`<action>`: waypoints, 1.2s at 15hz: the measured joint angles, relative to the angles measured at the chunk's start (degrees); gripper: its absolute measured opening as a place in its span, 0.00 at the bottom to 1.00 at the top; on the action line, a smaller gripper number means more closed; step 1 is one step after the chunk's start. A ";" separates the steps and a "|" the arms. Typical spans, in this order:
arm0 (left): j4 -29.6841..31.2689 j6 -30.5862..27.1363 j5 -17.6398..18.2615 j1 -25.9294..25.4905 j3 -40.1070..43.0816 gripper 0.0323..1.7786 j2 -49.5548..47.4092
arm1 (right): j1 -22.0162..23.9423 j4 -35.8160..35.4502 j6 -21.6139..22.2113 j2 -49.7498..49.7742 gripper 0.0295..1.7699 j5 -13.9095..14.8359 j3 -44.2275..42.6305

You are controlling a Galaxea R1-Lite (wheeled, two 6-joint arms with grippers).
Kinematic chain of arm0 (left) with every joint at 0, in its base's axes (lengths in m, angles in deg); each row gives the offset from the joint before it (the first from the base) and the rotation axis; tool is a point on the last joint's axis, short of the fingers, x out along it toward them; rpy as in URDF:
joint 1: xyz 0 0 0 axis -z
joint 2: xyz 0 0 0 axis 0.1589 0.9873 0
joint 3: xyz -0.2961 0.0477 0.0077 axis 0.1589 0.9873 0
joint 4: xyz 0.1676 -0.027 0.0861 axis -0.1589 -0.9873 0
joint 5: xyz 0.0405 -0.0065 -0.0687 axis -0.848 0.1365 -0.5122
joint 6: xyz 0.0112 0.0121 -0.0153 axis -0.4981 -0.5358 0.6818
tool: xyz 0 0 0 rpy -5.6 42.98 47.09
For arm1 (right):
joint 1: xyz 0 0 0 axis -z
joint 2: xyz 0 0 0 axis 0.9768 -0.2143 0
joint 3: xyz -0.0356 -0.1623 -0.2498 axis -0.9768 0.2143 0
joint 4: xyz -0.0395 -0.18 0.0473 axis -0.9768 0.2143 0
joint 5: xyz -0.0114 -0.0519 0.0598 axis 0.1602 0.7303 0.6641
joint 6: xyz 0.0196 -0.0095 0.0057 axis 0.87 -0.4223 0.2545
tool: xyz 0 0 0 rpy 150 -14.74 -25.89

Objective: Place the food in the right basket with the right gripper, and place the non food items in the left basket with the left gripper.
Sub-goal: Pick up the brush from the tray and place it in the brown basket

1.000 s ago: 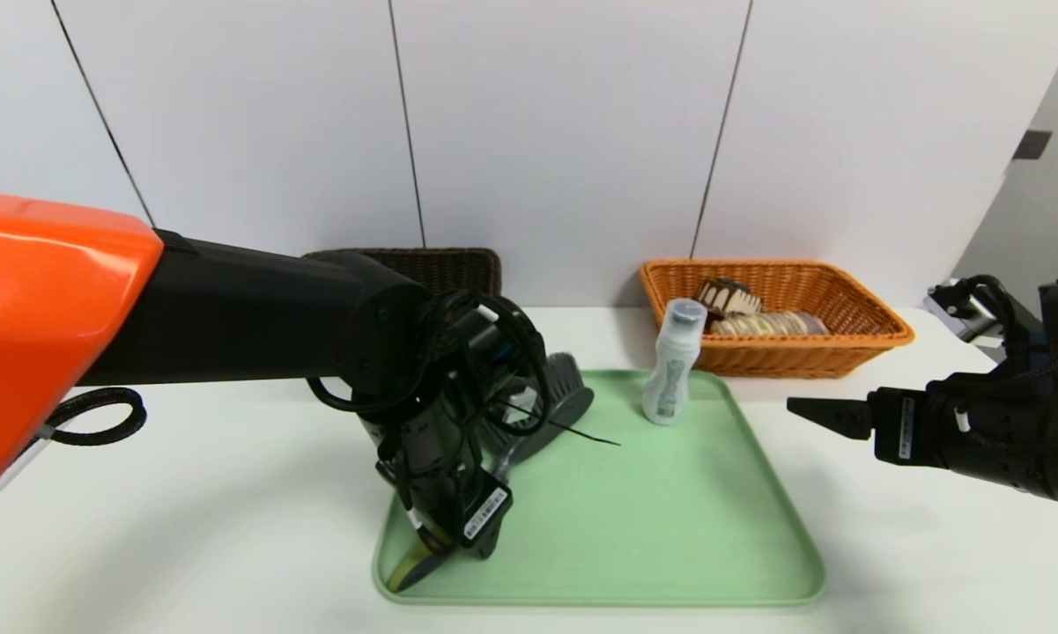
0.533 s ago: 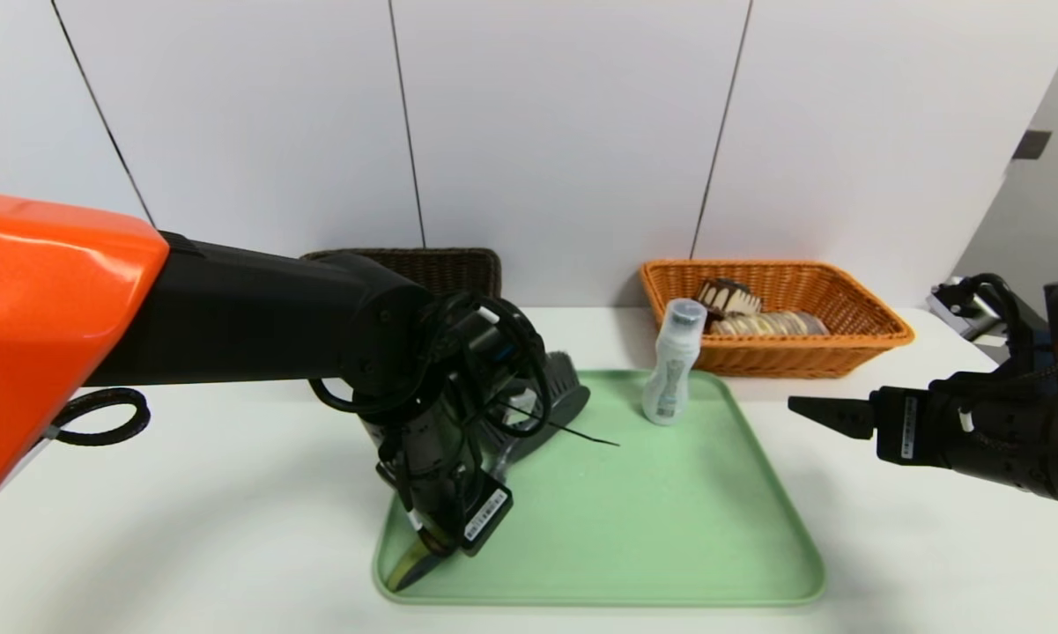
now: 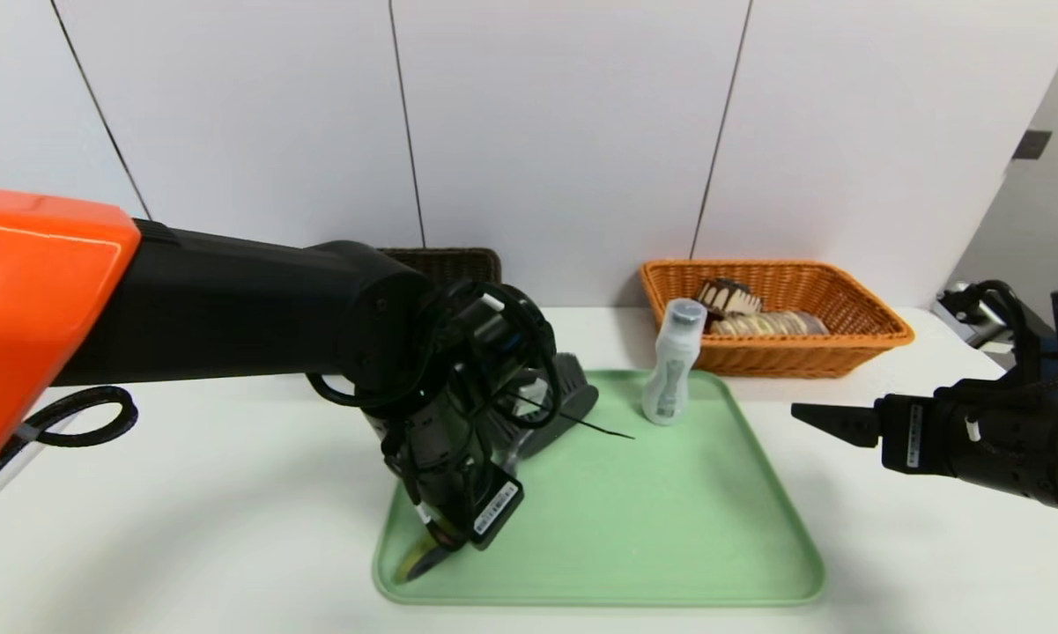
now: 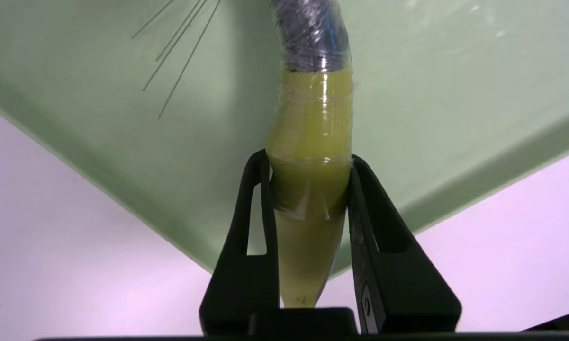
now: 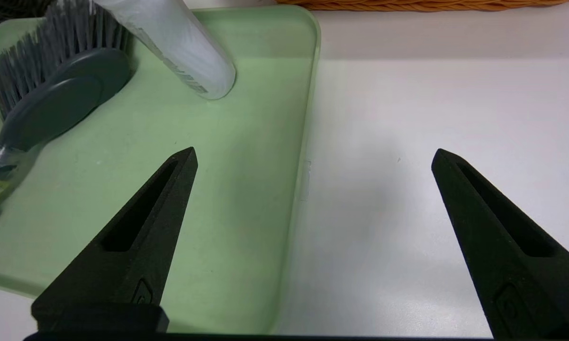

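My left gripper points down at the front left corner of the green tray, shut on the yellow-green handle end of the grey-bristled brush. The brush head lies on the tray behind the arm. A white bottle stands at the tray's back right edge. The cake wedge and the braided loaf lie in the orange right basket. The dark left basket shows partly behind my left arm. My right gripper hovers open and empty right of the tray.
White wall panels close off the table's back. The white tabletop stretches around the tray. A black cable loop hangs at the far left. Bare tray floor lies between the brush and the tray's right rim.
My left gripper has closed on the brush handle. It and the brush have then shifted slightly to the right. My right gripper has barely moved.
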 joint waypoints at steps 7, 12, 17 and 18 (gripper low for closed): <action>-0.16 0.09 0.22 1.95 -2.21 0.23 -1.73 | 0.00 0.00 -0.09 1.50 0.97 0.06 1.27; -3.86 0.85 0.30 2.10 -4.64 0.23 -5.38 | 0.00 0.02 -0.18 2.13 0.97 0.09 1.43; -5.79 3.45 0.30 2.12 -5.35 0.23 -10.31 | -0.06 0.06 -0.20 3.01 0.97 0.23 1.84; -6.31 3.73 0.30 2.12 -5.38 0.23 -11.58 | -0.09 0.06 -0.16 3.29 0.97 0.23 1.87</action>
